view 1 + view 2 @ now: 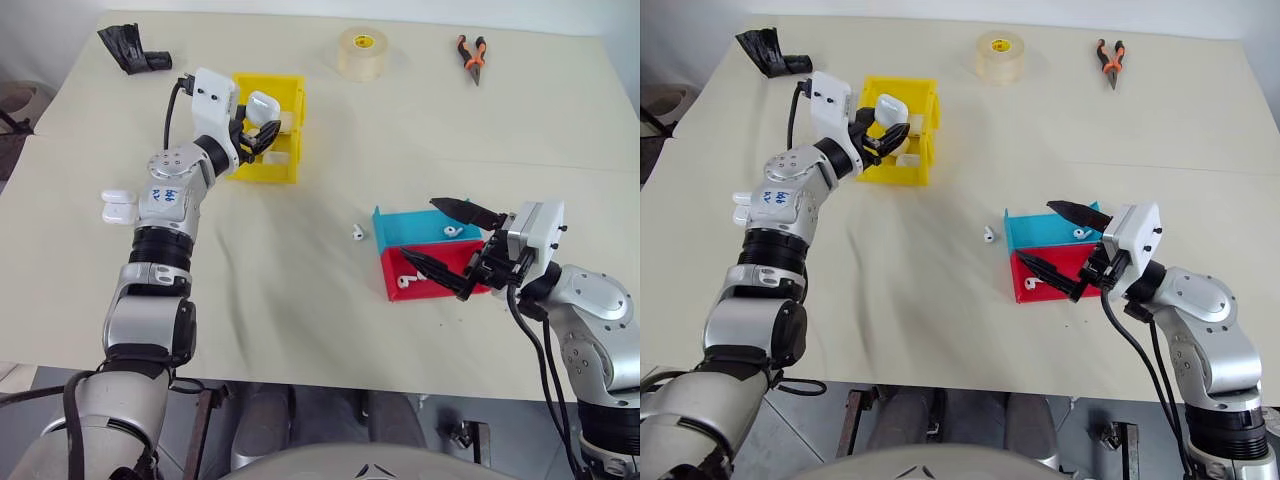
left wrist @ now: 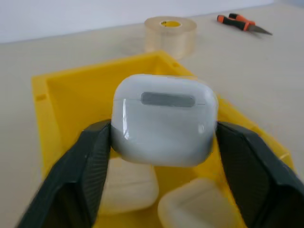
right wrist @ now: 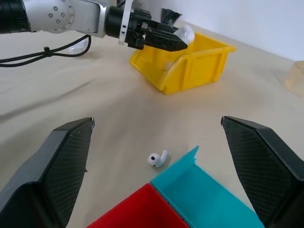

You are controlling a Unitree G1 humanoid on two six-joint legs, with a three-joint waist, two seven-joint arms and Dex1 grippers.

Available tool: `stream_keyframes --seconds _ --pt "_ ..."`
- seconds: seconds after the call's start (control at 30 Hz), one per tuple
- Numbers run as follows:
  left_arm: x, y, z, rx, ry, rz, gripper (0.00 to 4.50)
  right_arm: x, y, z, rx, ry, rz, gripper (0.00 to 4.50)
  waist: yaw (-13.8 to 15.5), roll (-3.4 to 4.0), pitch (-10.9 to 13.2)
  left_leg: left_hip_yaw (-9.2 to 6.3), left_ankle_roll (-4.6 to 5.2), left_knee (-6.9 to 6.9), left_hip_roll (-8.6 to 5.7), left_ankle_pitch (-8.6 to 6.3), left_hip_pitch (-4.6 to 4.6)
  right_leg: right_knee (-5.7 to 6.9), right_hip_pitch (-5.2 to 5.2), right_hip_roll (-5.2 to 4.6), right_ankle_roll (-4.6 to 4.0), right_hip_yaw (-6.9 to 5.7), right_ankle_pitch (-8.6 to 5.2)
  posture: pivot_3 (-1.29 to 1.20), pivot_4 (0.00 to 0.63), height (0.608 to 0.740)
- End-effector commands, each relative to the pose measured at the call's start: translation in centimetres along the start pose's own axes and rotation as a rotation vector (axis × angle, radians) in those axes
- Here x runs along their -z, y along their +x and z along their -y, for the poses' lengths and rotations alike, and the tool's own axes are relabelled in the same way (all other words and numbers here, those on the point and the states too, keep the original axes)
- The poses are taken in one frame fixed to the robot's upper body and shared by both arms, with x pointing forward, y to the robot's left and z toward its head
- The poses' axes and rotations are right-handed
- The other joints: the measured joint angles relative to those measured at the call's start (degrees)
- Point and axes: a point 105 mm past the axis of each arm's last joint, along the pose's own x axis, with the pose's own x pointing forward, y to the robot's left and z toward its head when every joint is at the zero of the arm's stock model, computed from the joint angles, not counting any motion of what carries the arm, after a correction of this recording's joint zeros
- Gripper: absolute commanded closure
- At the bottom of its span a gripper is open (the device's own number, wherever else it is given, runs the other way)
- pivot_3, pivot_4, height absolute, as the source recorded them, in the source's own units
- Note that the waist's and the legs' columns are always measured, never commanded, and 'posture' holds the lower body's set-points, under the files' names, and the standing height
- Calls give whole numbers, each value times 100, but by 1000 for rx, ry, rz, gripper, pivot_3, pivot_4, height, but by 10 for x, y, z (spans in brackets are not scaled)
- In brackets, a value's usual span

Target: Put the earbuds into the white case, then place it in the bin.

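1. The left hand (image 2: 164, 142) is clamping the white case (image 2: 164, 118) between its fingers, holding it over the bin (image 1: 268, 140); opening off-centre is risking a bounce off the yellow wall onto the tabletop (image 1: 300, 300).
2. Two cases are already lying in the bin, so a drop could be glancing off them.
3. The right hand (image 1: 450, 240) is waiting with fingers wide apart, empty, by the blue tray (image 1: 400, 228) and red tray (image 1: 420, 285).
4. Earbuds (image 1: 357, 232) are lying loose there, so the case may be going in unfilled.

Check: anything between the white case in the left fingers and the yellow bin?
Nothing visible. The glossy white case sits between the left gripper fingers above the open yellow plastic bin; two other pale cases already lie inside.
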Motion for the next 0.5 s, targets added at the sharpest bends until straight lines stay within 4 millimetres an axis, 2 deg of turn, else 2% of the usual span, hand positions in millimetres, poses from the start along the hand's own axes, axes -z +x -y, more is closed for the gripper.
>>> stream_keyframes --seconds 0.03,0.17,0.27,0.4,0.5 --pt "-23 -9 4 85 53 82 31 -9 -1 -2 11 -33 29 0 -3 -1 0 0 0 0 1 0 0 0 0 0 0 -1 0 0 150 740" --pt "-22 -37 11 189 108 91 31 -6 -4 -2 19 -34 22 0 -28 0 0 2 -1 0 5 0 2 2 -1 0 0 -1 0 0 150 740" --pt "-16 -65 14 249 139 75 31 -5 -5 1 21 -38 19 0 -23 0 0 -1 -2 1 7 1 3 4 -1 0 0 -1 0 0 150 740" --pt "-7 -103 5 252 187 65 31 -2 -7 5 7 -44 5 0 -4 0 0 -4 -2 7 8 1 2 5 1 -1 -1 0 0 0 150 740" --pt "-2 -124 4 256 202 66 31 -1 -9 8 0 -48 -6 0 2 0 0 -5 -2 6 8 1 3 5 2 -2 -1 0 0 0 150 740"
